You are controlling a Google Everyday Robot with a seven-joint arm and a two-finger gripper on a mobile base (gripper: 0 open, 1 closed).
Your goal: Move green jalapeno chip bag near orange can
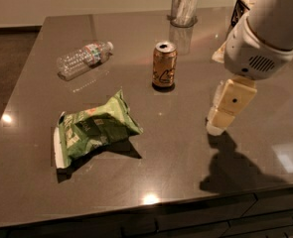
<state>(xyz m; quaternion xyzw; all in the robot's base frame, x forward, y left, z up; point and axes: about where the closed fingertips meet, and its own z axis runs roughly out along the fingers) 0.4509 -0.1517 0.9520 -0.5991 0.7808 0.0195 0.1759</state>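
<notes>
The green jalapeno chip bag (pixel 94 129) lies crumpled on the dark table (pixel 176 152), front left. The orange can (pixel 164 65) stands upright behind it and to its right, well apart from the bag. My gripper (pixel 220 120) hangs from the white arm at the right, above the table. It is to the right of both the can and the bag and touches neither.
A clear plastic water bottle (pixel 83 59) lies on its side at the back left. A clear cup (pixel 183 7) stands at the back centre. A black wire basket (pixel 243 11) is at the back right, partly behind the arm. The table's front edge runs near the bottom.
</notes>
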